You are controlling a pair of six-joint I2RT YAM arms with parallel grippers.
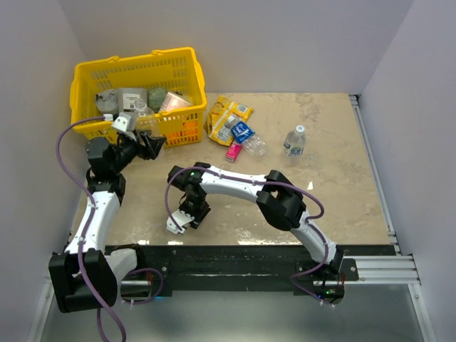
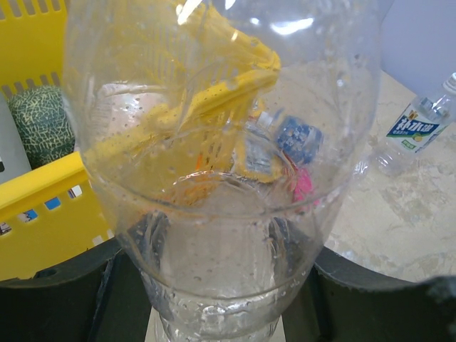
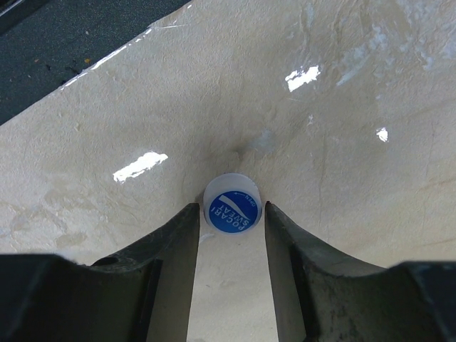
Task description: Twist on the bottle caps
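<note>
My left gripper [image 1: 148,145] is up beside the yellow basket. In the left wrist view it [image 2: 221,292] is shut on a clear plastic bottle [image 2: 221,142] that fills the frame. My right gripper [image 1: 189,216] points down at the table near the front edge. In the right wrist view it [image 3: 231,214] is open, with a white cap with a blue top [image 3: 231,204] lying on the table between its fingertips. A pale-labelled bottle [image 1: 295,140] stands upright at the back right and also shows in the left wrist view [image 2: 417,125]. A blue-labelled bottle [image 1: 247,136] lies by the snack packets. The upright bottle has a white cap on.
The yellow basket [image 1: 182,58] with several items stands at the back left, close to my left gripper. Yellow snack packets [image 1: 226,114] and a pink packet [image 1: 233,151] lie beside it. The table's dark front edge [image 3: 64,43] is near my right gripper.
</note>
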